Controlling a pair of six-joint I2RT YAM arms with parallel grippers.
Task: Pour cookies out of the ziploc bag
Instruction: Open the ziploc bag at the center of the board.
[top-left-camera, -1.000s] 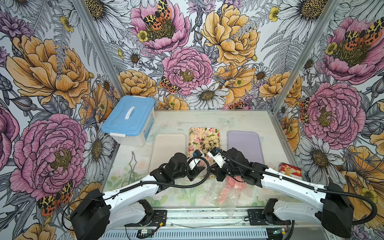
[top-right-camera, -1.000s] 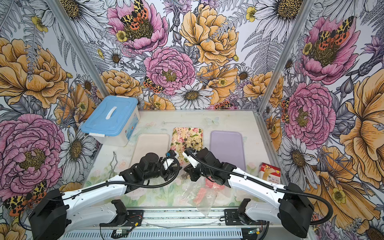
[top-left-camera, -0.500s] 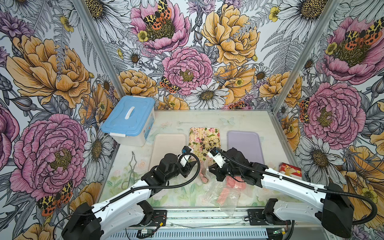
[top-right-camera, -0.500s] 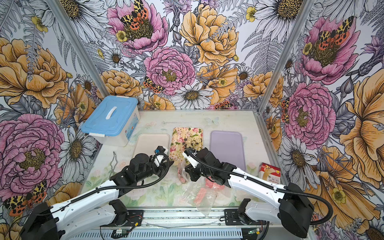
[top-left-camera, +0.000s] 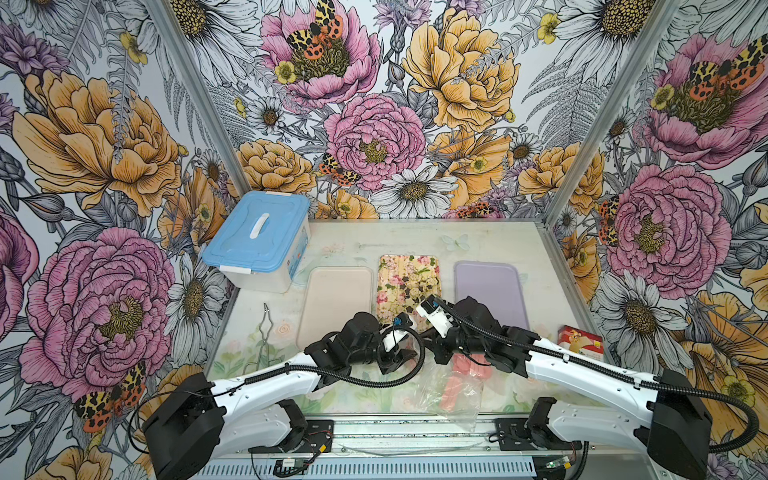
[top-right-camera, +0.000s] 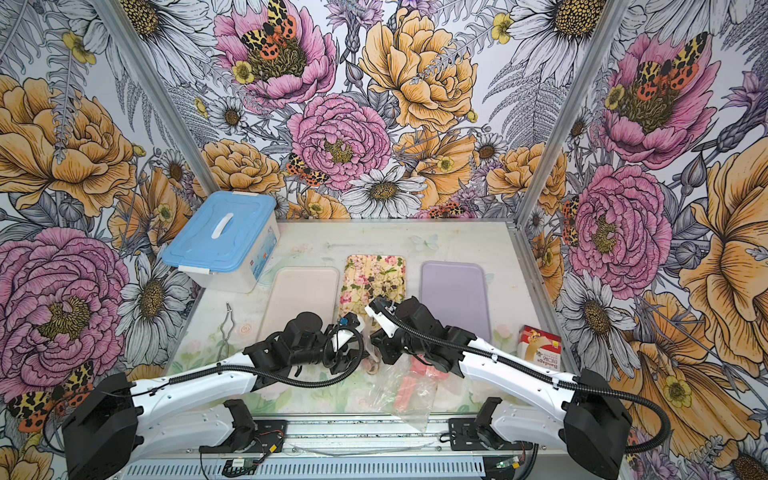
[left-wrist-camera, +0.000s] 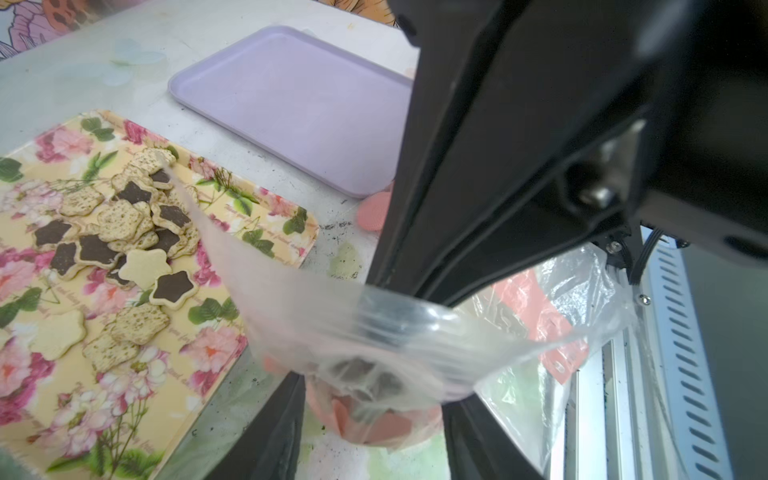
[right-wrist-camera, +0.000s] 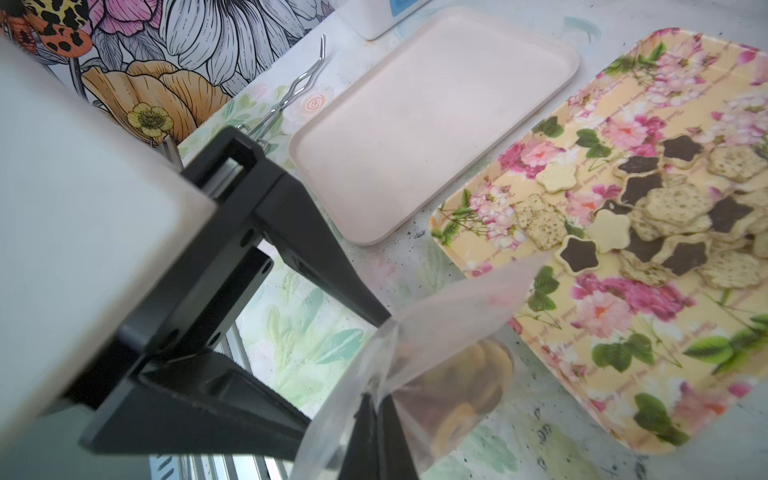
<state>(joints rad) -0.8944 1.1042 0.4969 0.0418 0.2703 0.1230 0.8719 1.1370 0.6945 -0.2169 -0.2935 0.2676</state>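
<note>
The right hand (right-wrist-camera: 376, 419) pinches the clear bag (right-wrist-camera: 419, 345), cookies (left-wrist-camera: 365, 415) seemingly still inside it just above the surface (top-left-camera: 374, 245), while the left hand (top-left-camera: 401, 357) stands spread beside it.

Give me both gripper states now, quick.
Left gripper: open, fingers spread beside the ziploc bag, holding nothing.
Right gripper: closed, pinching the ziploc bag.

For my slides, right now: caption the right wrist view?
Right gripper pinching a clear bag beside the floral tray of star cookies.
</note>
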